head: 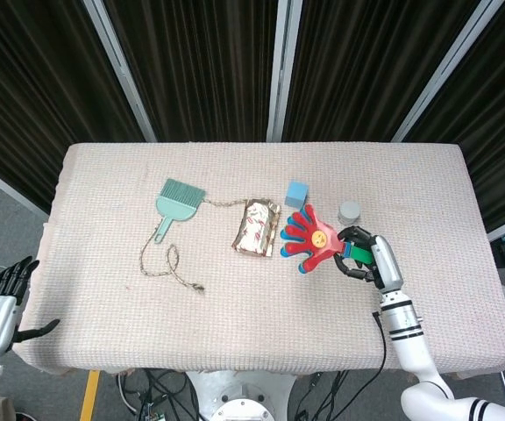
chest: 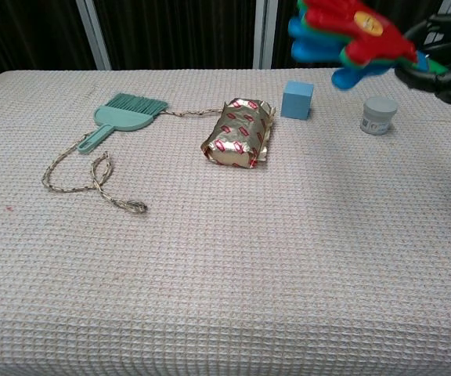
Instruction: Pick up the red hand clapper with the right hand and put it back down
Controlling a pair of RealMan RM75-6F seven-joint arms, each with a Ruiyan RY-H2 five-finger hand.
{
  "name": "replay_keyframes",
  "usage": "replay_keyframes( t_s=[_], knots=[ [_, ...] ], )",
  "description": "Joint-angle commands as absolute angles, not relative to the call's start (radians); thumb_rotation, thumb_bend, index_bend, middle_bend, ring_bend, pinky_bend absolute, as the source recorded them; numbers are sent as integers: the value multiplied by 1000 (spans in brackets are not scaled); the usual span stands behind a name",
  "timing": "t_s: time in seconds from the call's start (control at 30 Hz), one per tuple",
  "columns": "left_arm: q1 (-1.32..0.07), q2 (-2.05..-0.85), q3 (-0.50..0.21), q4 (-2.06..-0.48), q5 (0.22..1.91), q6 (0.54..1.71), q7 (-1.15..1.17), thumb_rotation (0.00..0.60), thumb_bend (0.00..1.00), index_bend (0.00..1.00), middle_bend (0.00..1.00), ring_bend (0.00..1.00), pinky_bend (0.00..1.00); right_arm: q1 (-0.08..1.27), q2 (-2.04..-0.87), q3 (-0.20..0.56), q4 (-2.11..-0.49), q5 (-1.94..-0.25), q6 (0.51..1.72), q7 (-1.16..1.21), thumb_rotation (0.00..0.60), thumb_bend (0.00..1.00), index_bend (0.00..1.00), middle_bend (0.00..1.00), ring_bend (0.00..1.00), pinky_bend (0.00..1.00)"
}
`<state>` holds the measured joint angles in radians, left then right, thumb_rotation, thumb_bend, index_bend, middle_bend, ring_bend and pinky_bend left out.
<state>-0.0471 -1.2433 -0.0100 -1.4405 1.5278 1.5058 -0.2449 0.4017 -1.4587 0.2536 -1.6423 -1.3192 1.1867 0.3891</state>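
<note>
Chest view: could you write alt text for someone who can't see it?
The robot's right hand holds a red hand clapper in the air above a cloth-covered table. On the table lie a teal brush, a rope, a foil packet, a blue block and a small jar.

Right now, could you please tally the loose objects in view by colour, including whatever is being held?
Teal or blue: 2, a teal plastic hand brush and a light blue cube
Red: 1, the red hand clapper, held by the right hand
Gold: 1, a gold foil packet
Grey: 1, a small grey jar
Beige: 1, a braided rope
Total: 6
</note>
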Motion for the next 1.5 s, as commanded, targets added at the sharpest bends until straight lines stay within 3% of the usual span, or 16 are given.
replay_keyframes(
  t_s=[0.03,0.27,0.43,0.57,0.7,0.9,1.13,1.37,1.5],
  knots=[
    [-47,-1243,-11,-1440,1527,1506,-246,600,12,36,0,0,76,498,-1352,175,-1751,-1085,975,-197,600,666,972,795,847,1000],
    [-46,-1240,-11,-1441,1526,1507,-248,600,12,35,0,0,76,483,-1351,238,-1822,-1052,1023,-79,600,649,967,788,846,1000],
    [-47,-1241,-11,-1443,1529,1508,-245,600,13,35,0,0,76,434,-1341,310,-1852,-1178,1053,277,600,646,966,784,846,1000],
    [-47,-1240,-12,-1445,1528,1508,-245,600,12,36,0,0,76,388,-1320,339,-1855,-1314,1059,712,600,641,965,777,846,1000],
    [-49,-1240,-11,-1445,1528,1504,-243,600,12,36,0,0,77,364,-1293,327,-1808,-1434,1062,1096,600,637,962,771,846,1000],
    [-50,-1239,-11,-1448,1526,1500,-240,600,12,36,0,0,77,370,-1289,285,-1715,-1514,1088,1293,600,632,958,770,846,1000],
    [-51,-1238,-9,-1450,1525,1496,-239,600,12,36,0,0,77,403,-1288,246,-1670,-1501,1057,1196,600,649,957,770,846,1000],
    [-50,-1240,-9,-1448,1523,1494,-240,600,12,36,0,0,81,501,-1201,183,-1706,-1376,866,476,600,660,934,766,837,1000],
    [-53,-1244,-8,-1446,1524,1489,-239,600,12,36,0,0,81,523,-1206,171,-1768,-1209,888,88,600,659,920,764,837,1000]
  ],
)
